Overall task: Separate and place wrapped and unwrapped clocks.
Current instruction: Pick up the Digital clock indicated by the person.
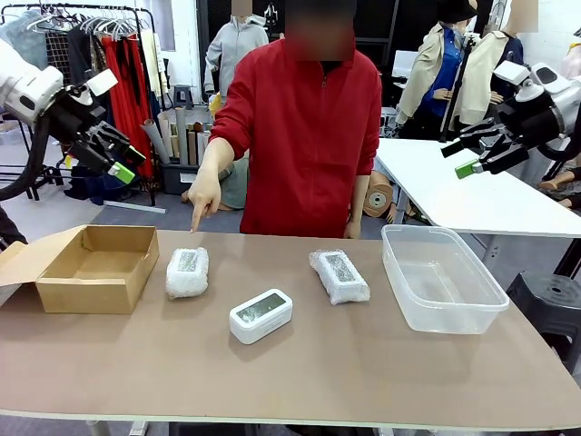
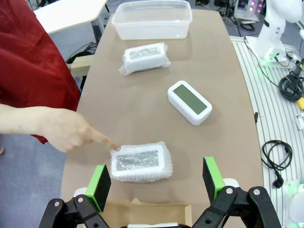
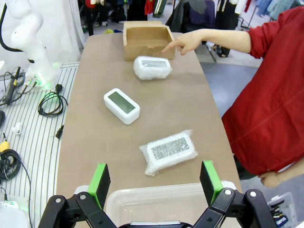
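Brown table [image 1: 363,372]: open cardboard box [image 1: 86,295] at left end; wrapped clock [image 1: 187,272] just beside it; bare clock [image 1: 260,315] mid, nearer robot's edge; second wrapped clock [image 1: 339,275] right of middle; clear tub [image 1: 454,318] at right end.

At middle left of the front view, the cardboard box [image 1: 95,268] loses its open flap to the frame edge. The left arm [image 1: 36,91] and right arm [image 1: 545,104] run off the upper corners. The table [image 1: 363,363] hides the person [image 1: 304,136] below the waist, and one hand [image 1: 351,227] at centre dips behind its far edge.

Along the bottom of the left wrist view the box is only a strip, mostly showing between the left gripper's fingers. At the bottom of the right wrist view the plastic tub [image 3: 161,192] is cut off and sits partly behind the right gripper [image 3: 153,164].

The screen of the white clock [image 2: 190,102] is too small to read. Wrap blurs the faces of the lower wrapped clock [image 2: 140,161] and the upper wrapped clock [image 2: 145,57].
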